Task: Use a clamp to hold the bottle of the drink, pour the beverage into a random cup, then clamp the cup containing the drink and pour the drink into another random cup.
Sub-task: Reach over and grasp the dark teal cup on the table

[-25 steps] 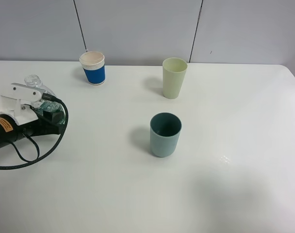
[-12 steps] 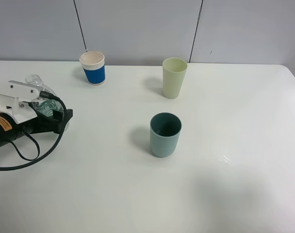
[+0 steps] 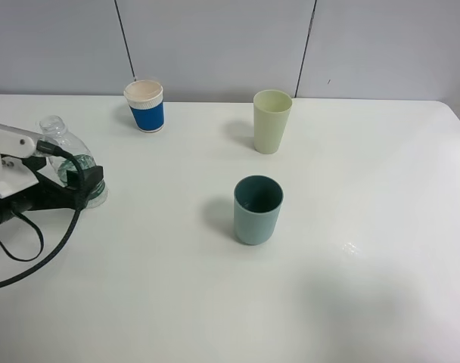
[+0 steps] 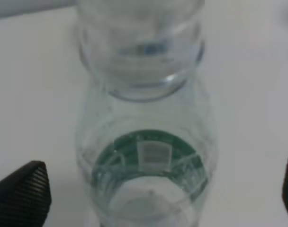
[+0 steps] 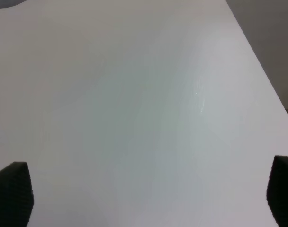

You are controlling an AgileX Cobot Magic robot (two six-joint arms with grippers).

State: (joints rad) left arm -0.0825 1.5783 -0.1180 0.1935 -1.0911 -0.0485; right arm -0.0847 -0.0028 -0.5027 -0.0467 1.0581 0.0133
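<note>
Left gripper [image 3: 83,181] has opened and drawn back toward the left edge, leaving the bottle [image 3: 57,134] standing
Its jaws flank the bottle without gripping, likely a release that frees the arm for a cup; the right gripper [image 5: 146,194] hangs open over the table [image 5: 134,94]; farther off stand the teal cup [image 3: 258,209] mid-frame, green cup [image 3: 272,121], and blue paper cup [image 3: 144,106] upper left

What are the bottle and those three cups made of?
Bottle: clear, glossy plastic, probably; you can see through it. Blue cup: likely paper, matte, with a white rolled rim. Pale green cup and teal cup: opaque, matte, probably plastic.
</note>
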